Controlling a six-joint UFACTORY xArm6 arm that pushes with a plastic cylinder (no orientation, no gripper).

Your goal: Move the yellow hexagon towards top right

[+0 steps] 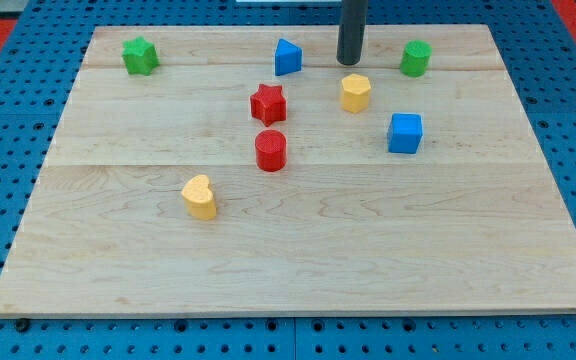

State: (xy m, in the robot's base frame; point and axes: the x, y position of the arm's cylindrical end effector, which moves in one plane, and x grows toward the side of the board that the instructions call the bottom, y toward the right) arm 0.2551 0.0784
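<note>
The yellow hexagon [356, 92] sits on the wooden board [298, 250] right of centre, near the view's top. My tip [349, 62] rests on the board just above the hexagon, slightly to its left, with a small gap between them. A green cylinder [415, 58] stands to the upper right of the hexagon. A blue cube [405, 133] lies to its lower right.
A blue triangular block [287, 57] stands left of my tip. A red star [268, 103] and a red cylinder [271, 150] lie left of the hexagon. A yellow heart [199, 197] is at lower left. A green star [140, 55] is at top left.
</note>
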